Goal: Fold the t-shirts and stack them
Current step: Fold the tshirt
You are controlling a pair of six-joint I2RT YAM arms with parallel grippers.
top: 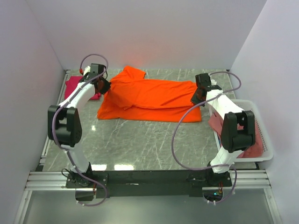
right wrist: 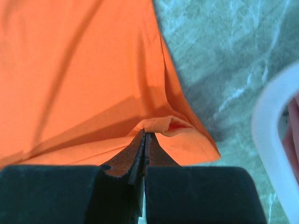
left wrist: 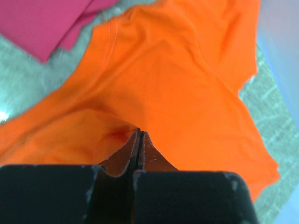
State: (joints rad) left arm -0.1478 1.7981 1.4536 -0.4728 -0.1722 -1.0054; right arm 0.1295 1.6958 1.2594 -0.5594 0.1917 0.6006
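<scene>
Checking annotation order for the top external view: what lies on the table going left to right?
magenta-pink t-shirt → left gripper → orange t-shirt, pinched at both ends → right gripper → white lattice basket holding a dusty rose-pink t-shirt

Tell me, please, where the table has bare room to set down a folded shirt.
The widest free patch is the grey marble tabletop between the bright orange t-shirt and the near edge. A thin strip lies behind that shirt. Crowded: far left, by the folded magenta shirt; right, by the white plastic lattice basket.
</scene>
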